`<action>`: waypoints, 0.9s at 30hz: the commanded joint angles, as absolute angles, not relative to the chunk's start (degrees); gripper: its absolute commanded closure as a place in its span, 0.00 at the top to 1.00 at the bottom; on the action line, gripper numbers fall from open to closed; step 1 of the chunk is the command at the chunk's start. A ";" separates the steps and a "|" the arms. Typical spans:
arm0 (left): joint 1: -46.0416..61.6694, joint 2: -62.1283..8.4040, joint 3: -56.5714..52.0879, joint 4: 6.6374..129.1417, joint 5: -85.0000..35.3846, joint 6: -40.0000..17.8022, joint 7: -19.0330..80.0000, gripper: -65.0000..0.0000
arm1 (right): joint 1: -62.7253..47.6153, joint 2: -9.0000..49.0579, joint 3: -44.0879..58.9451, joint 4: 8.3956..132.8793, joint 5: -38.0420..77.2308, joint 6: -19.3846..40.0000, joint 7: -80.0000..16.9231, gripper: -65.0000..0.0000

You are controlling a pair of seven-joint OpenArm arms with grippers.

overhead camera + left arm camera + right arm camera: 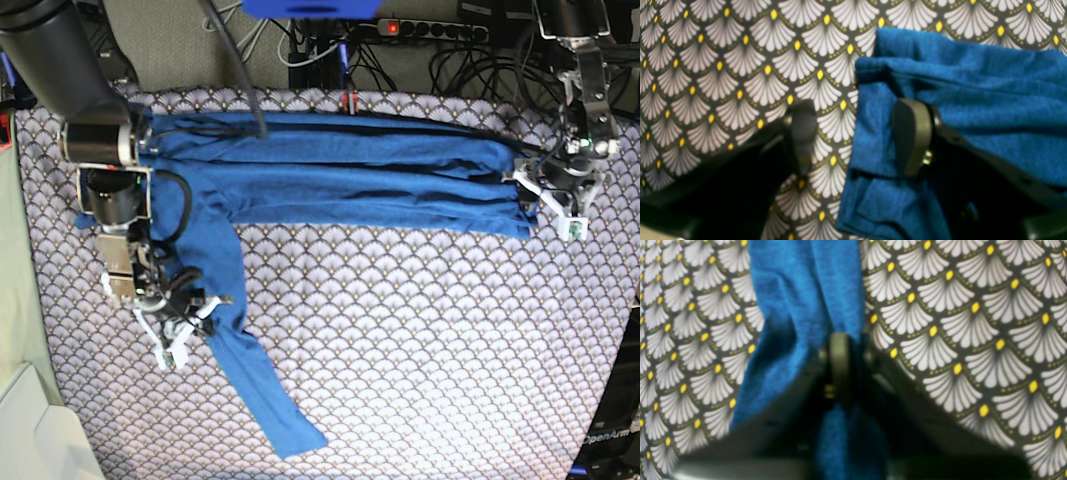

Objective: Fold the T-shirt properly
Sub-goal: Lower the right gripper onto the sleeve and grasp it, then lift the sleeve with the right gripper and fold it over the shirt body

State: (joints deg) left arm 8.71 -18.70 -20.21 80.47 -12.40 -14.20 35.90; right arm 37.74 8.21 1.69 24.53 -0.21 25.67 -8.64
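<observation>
The blue T-shirt [350,175] lies folded in a long band across the far side of the table. One sleeve [250,380] trails down toward the front left. In the right wrist view my right gripper [840,368] is shut on a bunched pinch of that sleeve's cloth [800,290]; in the base view the right gripper [185,325] sits at the sleeve's left edge. My left gripper [857,136] is open and straddles the shirt's edge [973,100], with one finger [912,136] over the cloth and the other over the tablecloth. In the base view the left gripper [548,200] is at the band's right end.
A fan-patterned tablecloth [420,350] covers the whole table. Behind the far edge are cables and a power strip [420,30]. A pale box or bin corner [30,430] stands off the front left of the table.
</observation>
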 commanded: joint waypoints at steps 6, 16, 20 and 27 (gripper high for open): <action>7.69 -19.03 -20.26 78.73 -12.18 -14.46 36.79 0.57 | 38.46 8.57 1.63 25.54 -0.40 25.98 -8.92 0.00; 7.69 -19.03 -20.26 78.99 -12.09 -14.46 36.79 0.57 | 38.73 8.84 1.63 28.26 -0.40 25.98 -9.80 0.00; 8.04 -19.03 -20.26 79.25 -12.09 -14.55 36.79 0.57 | 36.09 8.75 1.63 38.11 -0.40 25.98 -16.31 0.00; 8.04 -19.03 -20.26 79.34 -12.09 -14.55 36.79 0.57 | 26.77 7.69 1.71 63.43 -0.40 26.07 -26.86 0.00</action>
